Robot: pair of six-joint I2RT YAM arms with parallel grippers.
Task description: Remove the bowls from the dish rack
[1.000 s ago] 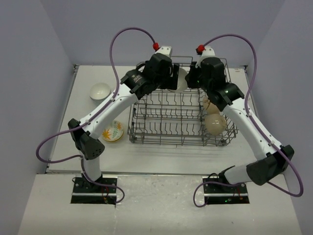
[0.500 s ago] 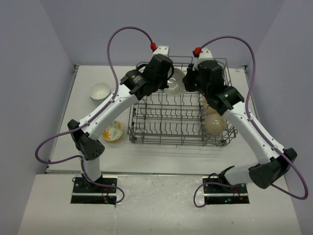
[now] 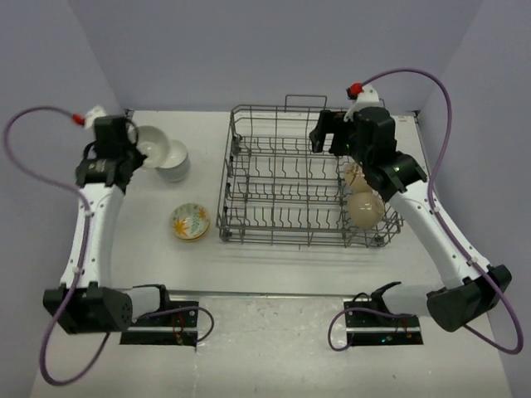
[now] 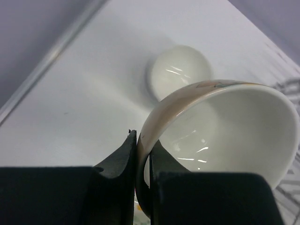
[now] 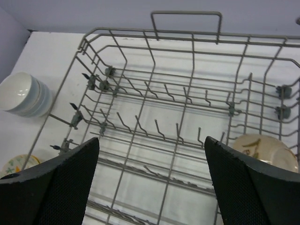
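Note:
My left gripper (image 4: 143,145) is shut on the rim of a bowl (image 4: 225,126), white inside with an orange pattern outside. It holds the bowl tilted well above the plain white bowls (image 4: 180,72) on the table at the far left (image 3: 172,162). The dish rack (image 3: 282,178) stands in the middle. Two bowls sit in its right end, a patterned one (image 3: 356,175) and a beige one (image 3: 365,207). My right gripper (image 5: 151,139) hangs open over the rack's back right part (image 3: 328,133), nothing between its fingers.
A floral bowl (image 3: 190,221) sits upright on the table between the left arm and the rack's front left corner. The rack's raised handle loop (image 5: 185,18) stands at its far side. Purple cables arch over both arms.
The left gripper shut on the bowl at the back of the rack, and the right gripper let go and opened. The left arm then swung the bowl far left over the white bowls.

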